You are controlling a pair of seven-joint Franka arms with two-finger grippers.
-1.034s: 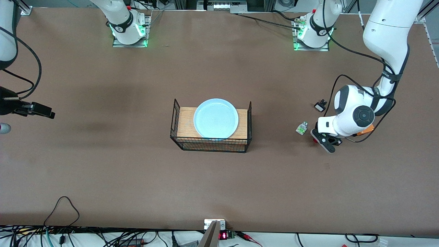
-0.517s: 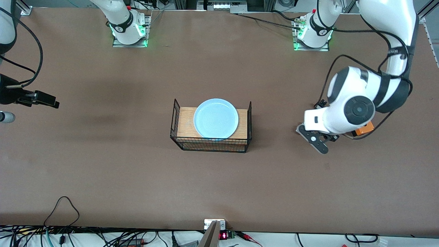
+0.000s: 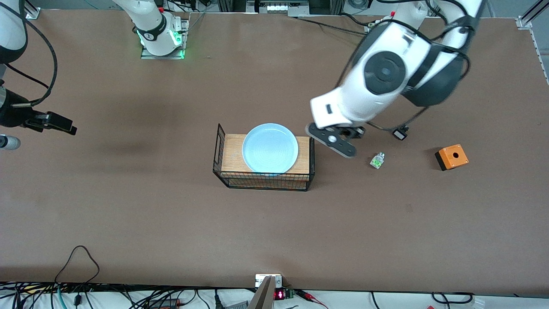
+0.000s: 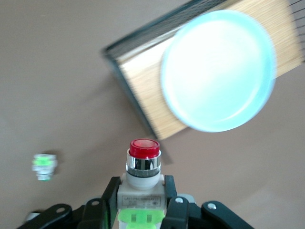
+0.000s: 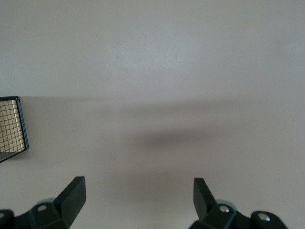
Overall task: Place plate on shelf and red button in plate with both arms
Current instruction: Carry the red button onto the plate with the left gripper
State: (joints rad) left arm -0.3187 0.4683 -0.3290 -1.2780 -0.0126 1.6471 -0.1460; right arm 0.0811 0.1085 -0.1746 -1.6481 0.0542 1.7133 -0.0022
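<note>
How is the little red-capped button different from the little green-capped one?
The red button has a red cap; the green button has a green one. The red button is held in the air in the left claw, shut on its whitish body, while the green button lies loose on the table. Both are small with pale bodies.

- I see the plate (image 3: 270,147) lying on the wooden board (image 3: 232,154) inside the wire basket (image 3: 221,150), mid-table.
- Toward the left arm's end sit the green-capped part (image 3: 377,160), then the box with a hole (image 3: 451,157).
- My left gripper (image 3: 337,140) hangs over the table beside the basket, clamping the red button (image 4: 144,167).
- My right gripper (image 5: 138,191) waits over the right arm's end.
</note>
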